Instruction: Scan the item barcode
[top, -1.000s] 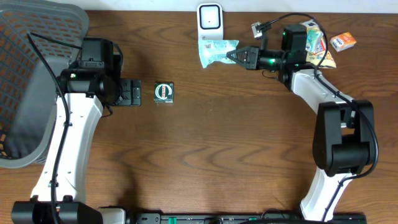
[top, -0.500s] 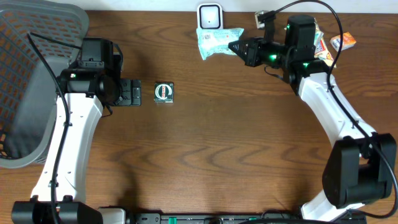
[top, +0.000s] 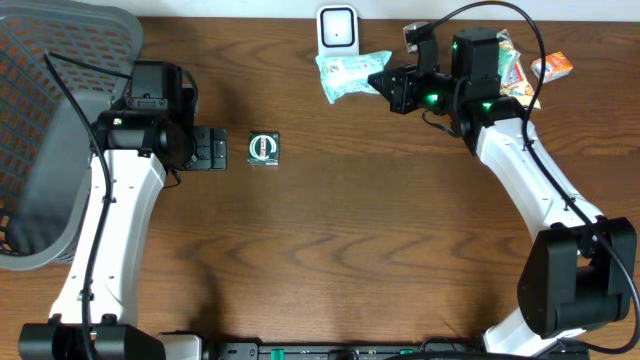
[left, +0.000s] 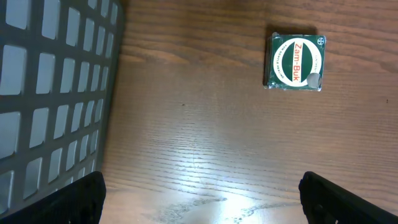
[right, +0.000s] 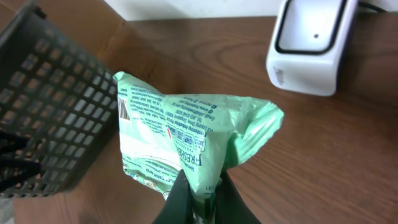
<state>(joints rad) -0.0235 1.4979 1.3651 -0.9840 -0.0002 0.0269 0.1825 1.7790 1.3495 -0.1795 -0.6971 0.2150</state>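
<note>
Overhead, right arm (top: 522, 165): we saw it stretched leftward, right gripper (top: 379, 80) clamped on the green packet (top: 347, 76), just beside the scanner (top: 338, 27).
Left gripper (top: 212, 150): jaws stood wide apart, empty, near a green tin (top: 263, 148).
Around: basket (top: 50, 130) sat far left; snacks (top: 516, 70) lay behind the right arm.

Middle and front of the table (top: 340, 250) is all bare wood, loads of room to swing through. Left side is walled off by the basket (top: 50, 150). Tin (top: 263, 148) lies just right of the left gripper (top: 222, 150). Up back, the pouch (top: 348, 75) is right by the scanner (top: 338, 28), and snacks (top: 518, 68) crowd the right corner.
</note>
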